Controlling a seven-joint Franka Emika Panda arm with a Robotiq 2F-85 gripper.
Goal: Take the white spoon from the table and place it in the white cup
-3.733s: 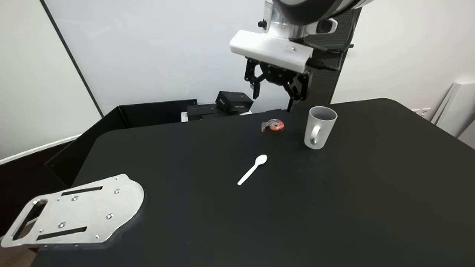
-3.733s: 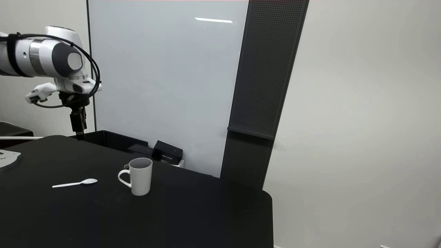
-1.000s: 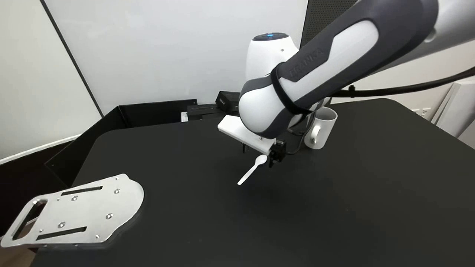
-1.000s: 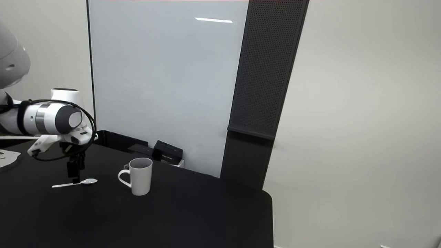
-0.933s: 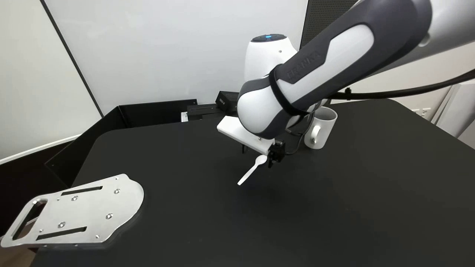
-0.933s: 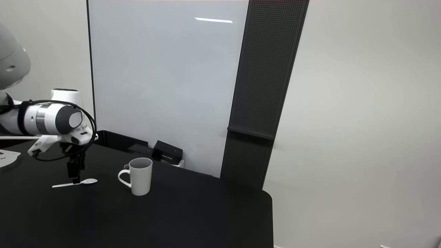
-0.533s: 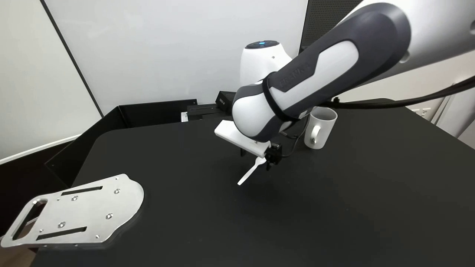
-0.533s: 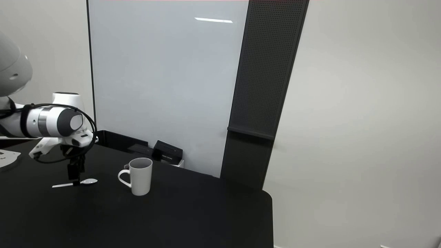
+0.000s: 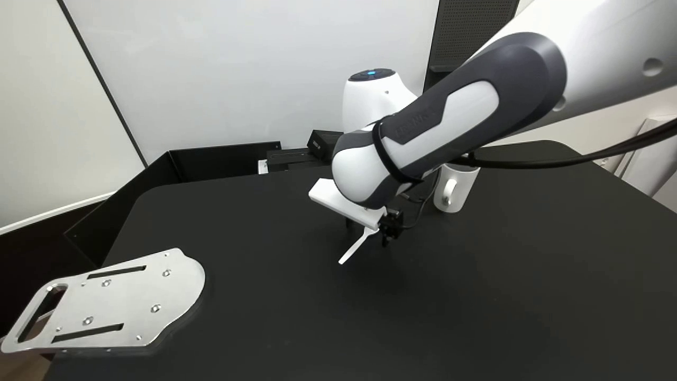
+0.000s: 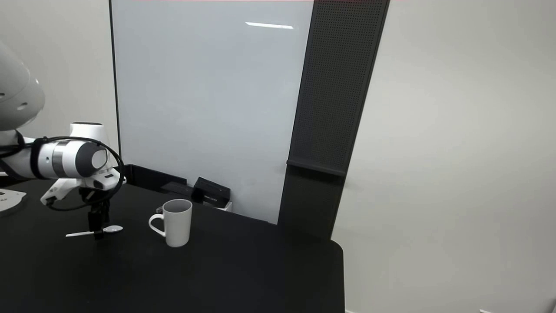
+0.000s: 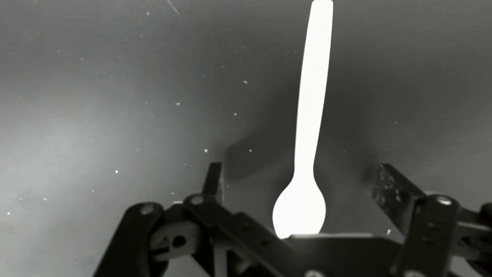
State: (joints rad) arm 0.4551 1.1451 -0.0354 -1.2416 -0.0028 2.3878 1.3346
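The white spoon (image 9: 355, 248) lies flat on the black table (image 9: 476, 317), and its bowl also shows in an exterior view (image 10: 114, 228). In the wrist view the spoon (image 11: 312, 84) runs between my open gripper (image 11: 300, 166), with a gap on both sides. The fingertips stand either side of its neck, and the bowl's end is hidden by the gripper body. In an exterior view my gripper (image 10: 99, 234) is low over the spoon, close to the table. The white cup (image 10: 178, 224) stands upright with its handle towards the spoon; the arm's cable partly covers its rim (image 9: 456, 190).
A flat grey slotted plate (image 9: 127, 301) lies at the table's left edge. Black boxes (image 9: 322, 143) stand beyond the back edge. A small object (image 10: 159, 210) shows partly behind the cup. My arm (image 9: 449, 111) reaches across in front of the cup's rim.
Since the oldest frames my arm has come from the back edge down to the spoon. Over the last second the gripper has sunk slightly further. The spoon and cup have not moved.
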